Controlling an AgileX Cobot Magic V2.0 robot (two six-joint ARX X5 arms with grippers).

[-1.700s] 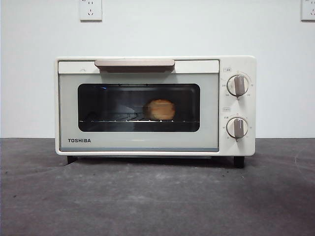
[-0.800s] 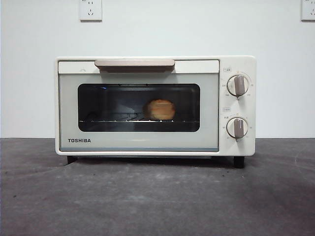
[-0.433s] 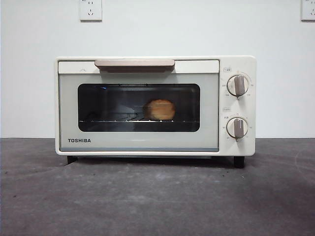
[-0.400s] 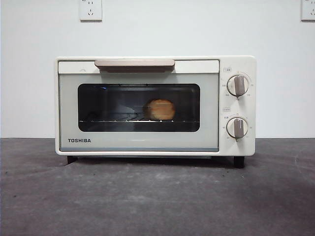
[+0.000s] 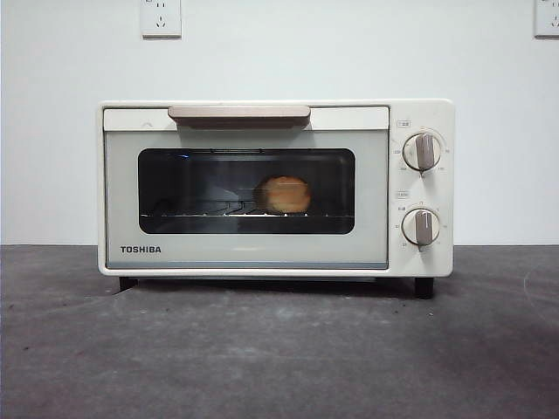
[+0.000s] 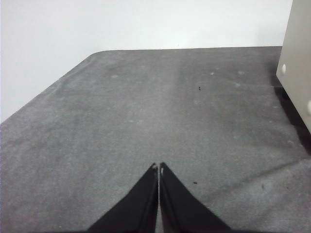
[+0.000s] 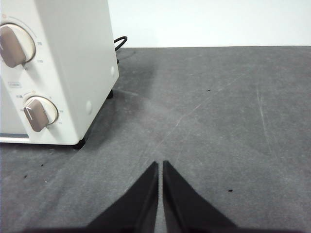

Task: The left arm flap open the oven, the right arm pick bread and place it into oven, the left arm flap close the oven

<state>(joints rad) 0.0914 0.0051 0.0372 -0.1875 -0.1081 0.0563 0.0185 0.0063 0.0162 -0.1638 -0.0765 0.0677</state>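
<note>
front view, nearest band: bare dark grey table (image 5: pixel 279 349), open across its full width from the picture's bottom edge up to the oven's feet; no arm enters this view.

middle: one cream-white oven (image 5: pixel 275 188) stands on the table on dark feet, door shut flush, one beige bar handle (image 5: pixel 238 113) along the door's top edge. two beige knobs sit one above the other on the control panel: upper knob (image 5: pixel 424 151), lower knob (image 5: pixel 422 227). behind the dark window, one bread (image 5: pixel 285 194) rests on the wire rack (image 5: pixel 201 211), right of the window's centre.

far: white wall (image 5: pixel 349 52) with two outlets, one (image 5: pixel 161 17) at upper left, one (image 5: pixel 547 17) cut by the upper right corner. table surface shows on both sides of the oven out to the picture's edges.

left wrist view: left gripper (image 6: pixel 159 167), jaws pressed together tip to tip, holding nothing, over bare table; the table's rounded far corner shows against the wall, and the oven's side panel sits at one edge of the view, well apart from the jaws.

right wrist view: right gripper (image 7: pixel 160 165), jaws nearly closed with only a thin slit between the tips, holding nothing, over bare table; the oven's knob-side corner is near, with a black cable (image 7: pixel 119 42) behind it, and open table stretches to the wall.
</note>
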